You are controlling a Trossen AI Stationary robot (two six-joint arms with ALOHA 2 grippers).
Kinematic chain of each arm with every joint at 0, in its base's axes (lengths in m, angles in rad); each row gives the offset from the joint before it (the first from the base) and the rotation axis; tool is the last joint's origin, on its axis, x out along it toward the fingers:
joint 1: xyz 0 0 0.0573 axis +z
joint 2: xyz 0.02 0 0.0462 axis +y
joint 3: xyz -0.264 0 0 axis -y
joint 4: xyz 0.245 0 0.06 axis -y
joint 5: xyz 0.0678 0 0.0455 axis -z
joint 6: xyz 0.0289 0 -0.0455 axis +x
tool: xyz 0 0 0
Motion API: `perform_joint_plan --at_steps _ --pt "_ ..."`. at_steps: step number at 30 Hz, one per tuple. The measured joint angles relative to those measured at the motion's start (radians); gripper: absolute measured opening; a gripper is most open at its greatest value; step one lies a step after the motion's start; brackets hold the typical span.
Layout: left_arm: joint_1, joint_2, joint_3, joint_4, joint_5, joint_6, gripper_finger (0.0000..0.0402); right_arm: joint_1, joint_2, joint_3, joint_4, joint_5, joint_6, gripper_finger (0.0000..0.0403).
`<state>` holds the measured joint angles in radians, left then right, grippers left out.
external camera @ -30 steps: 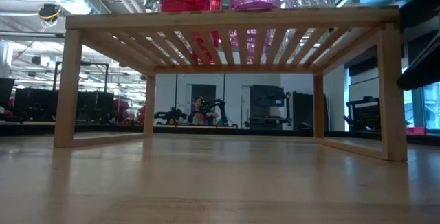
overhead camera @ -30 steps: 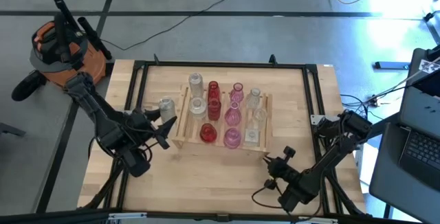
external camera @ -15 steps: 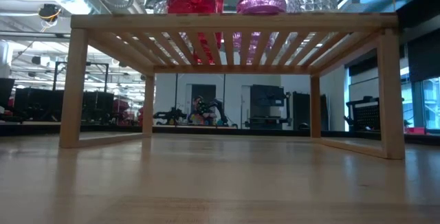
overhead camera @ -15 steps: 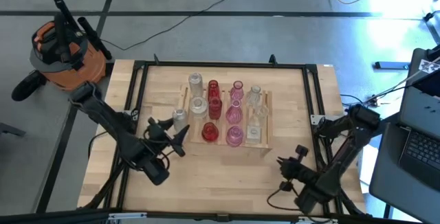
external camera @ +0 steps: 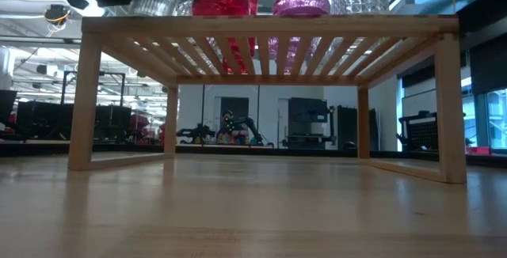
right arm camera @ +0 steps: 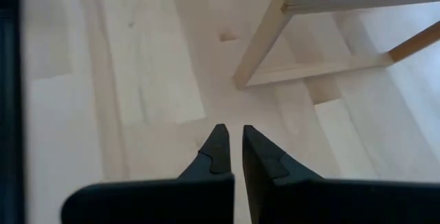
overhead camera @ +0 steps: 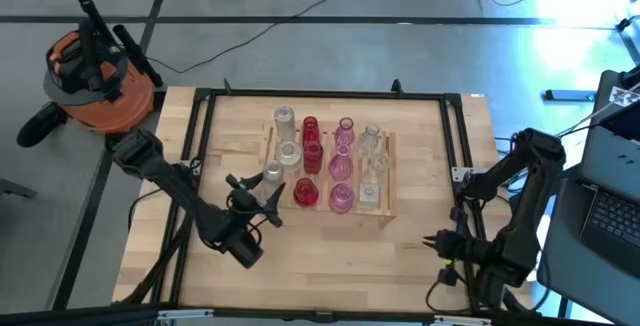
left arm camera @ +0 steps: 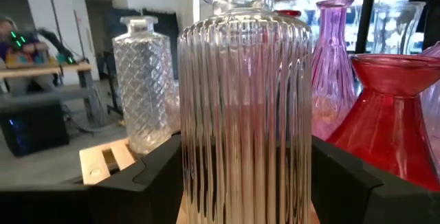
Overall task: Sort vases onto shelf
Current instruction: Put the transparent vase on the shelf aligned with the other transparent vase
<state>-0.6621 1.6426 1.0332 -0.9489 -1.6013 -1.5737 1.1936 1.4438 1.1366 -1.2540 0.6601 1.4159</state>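
Clear ribbed glass fills my left wrist camera: the left gripper (overhead camera: 262,191) is clamped on a ribbed clear vase (left arm camera: 245,107), one dark finger (left arm camera: 148,176) on each side of its body. From above I see that vase (overhead camera: 272,177) held upright over the near-left corner of the shelf (overhead camera: 386,213). From the table-level camera its base (external camera: 154,1) sits right at the shelf's top rail (external camera: 269,25), but I can't tell whether it is resting on the slats or just above them.

Beside it on the shelf I count a red vase (overhead camera: 303,193) with a wide body, a pink vase (overhead camera: 339,201) and a clear diamond-cut vase (overhead camera: 367,197) along the near row, with more clear, red and pink vases behind them in rows. The left wrist view shows the red vase (left arm camera: 395,117) just beside the held one, a tall pink vase (left arm camera: 332,59) behind it, and a diamond-patterned clear vase (left arm camera: 142,80) on the other side.

My right gripper (overhead camera: 437,242) is moving near the table's near-right corner, well apart from the shelf. Its fingers (right arm camera: 214,152) are nearly together, holding nothing, over bare tabletop (right arm camera: 137,86), with a shelf leg (right arm camera: 262,42) in sight ahead.
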Motion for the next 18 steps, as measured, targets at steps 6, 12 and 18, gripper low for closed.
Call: perform_joint_plan --at_steps 6,12,18 --pt "0.019 0.061 0.003 0.016 -0.033 -0.019 0.0238 0.050 -0.050 0.000 -0.005 -0.036 0.000 0.0000" --pt "0.043 0.075 0.003 0.073 -0.025 0.018 0.0238 0.066 -0.050 0.000 -0.004 -0.067 -0.004 0.0000" --pt "0.044 0.074 0.002 0.094 -0.022 0.054 0.0238 0.064 -0.050 0.000 -0.004 -0.070 -0.008 0.0000"
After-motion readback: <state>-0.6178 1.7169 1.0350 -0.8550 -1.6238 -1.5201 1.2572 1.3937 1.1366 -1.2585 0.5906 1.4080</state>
